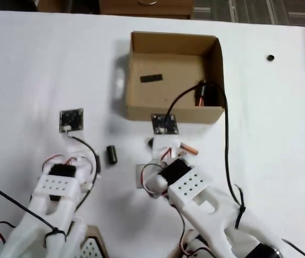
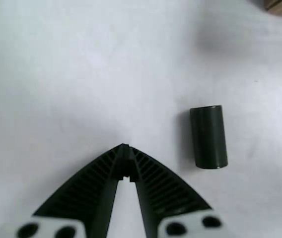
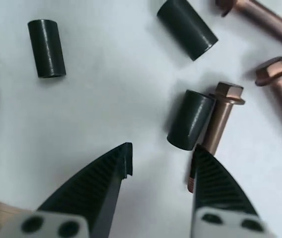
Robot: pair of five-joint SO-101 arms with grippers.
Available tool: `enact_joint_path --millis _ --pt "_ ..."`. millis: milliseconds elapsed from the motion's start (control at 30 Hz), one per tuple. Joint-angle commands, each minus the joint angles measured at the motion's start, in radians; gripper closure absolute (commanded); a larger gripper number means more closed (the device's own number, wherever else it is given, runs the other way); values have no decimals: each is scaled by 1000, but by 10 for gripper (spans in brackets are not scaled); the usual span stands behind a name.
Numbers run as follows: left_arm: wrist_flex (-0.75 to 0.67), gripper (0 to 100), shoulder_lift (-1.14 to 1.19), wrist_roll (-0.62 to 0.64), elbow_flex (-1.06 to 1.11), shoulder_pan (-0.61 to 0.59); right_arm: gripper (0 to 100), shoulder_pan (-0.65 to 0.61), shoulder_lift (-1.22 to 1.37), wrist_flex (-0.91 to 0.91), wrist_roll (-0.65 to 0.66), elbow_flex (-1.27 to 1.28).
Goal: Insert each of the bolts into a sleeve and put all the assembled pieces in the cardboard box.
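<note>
The left hand point(image 2: 125, 148) is resting clenched, fingertips meeting, over the white surface point(image 2: 56, 74), with a black sleeve point(image 2: 208, 137) lying just beside it. The right hand point(image 3: 163, 153) is hanging released over a copper bolt point(image 3: 223, 116), one fingertip overlapping its shank, and a second sleeve point(image 3: 190, 119) is touching that bolt. The cardboard box point(image 1: 174, 114) is standing open beyond them; the dark label point(image 1: 151, 78) inside is too small to read.
</note>
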Motion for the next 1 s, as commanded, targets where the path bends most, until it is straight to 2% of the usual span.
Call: enact_joint_path --millis 0,200,500,800,967 --pt "-8 980 -18 -2 -2 -2 812 12 -10 -12 0 5" --pt "-8 980 -18 -2 -2 -2 812 12 -10 -147 0 91" --pt "-8 980 -18 2 -2 0 812 87 -10 -268 0 158" --pt "-8 980 -18 2 -2 0 812 90 -7 -283 0 216" --pt "-6 980 -18 2 -2 0 844 93 105 -364 0 215"
